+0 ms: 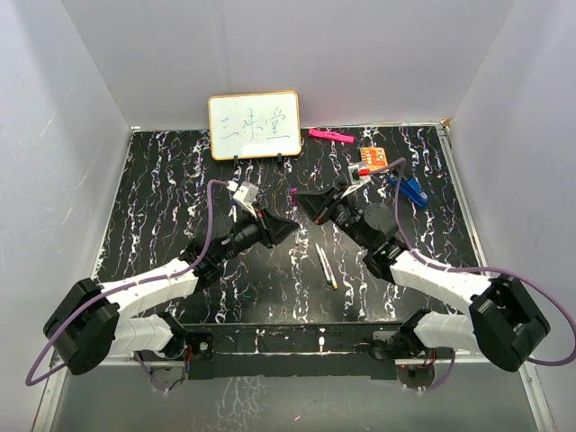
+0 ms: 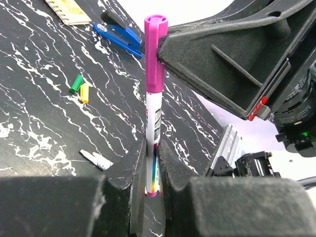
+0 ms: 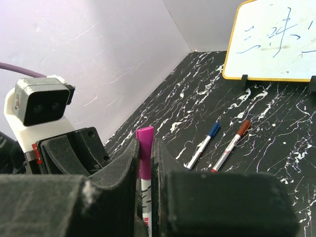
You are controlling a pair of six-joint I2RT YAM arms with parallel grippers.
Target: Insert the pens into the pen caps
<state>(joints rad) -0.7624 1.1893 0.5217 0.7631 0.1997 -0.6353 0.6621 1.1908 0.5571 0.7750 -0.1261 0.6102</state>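
Observation:
A white-barrelled pen point(image 2: 153, 118) with a purple cap point(image 2: 154, 54) on its end is held between both grippers above the table. My left gripper point(image 2: 151, 148) is shut on the barrel's lower end. My right gripper point(image 3: 145, 148) is shut on the purple cap point(image 3: 145, 158). In the top view the two grippers meet at mid-table, left point(image 1: 288, 225) and right point(image 1: 301, 200). A green cap point(image 2: 76, 83) and a yellow cap point(image 2: 84, 92) lie loose side by side. Two pens point(image 1: 324, 263) lie on the table near the grippers. A blue-capped pen point(image 3: 202, 145) and a red-brown-capped pen point(image 3: 229, 145) lie side by side.
A small whiteboard point(image 1: 255, 125) stands at the back, with a pink highlighter point(image 1: 329, 136) to its right. An orange spiral notebook and a blue stapler point(image 1: 412, 191) lie at the back right. White walls enclose the black marbled table point(image 1: 162, 198).

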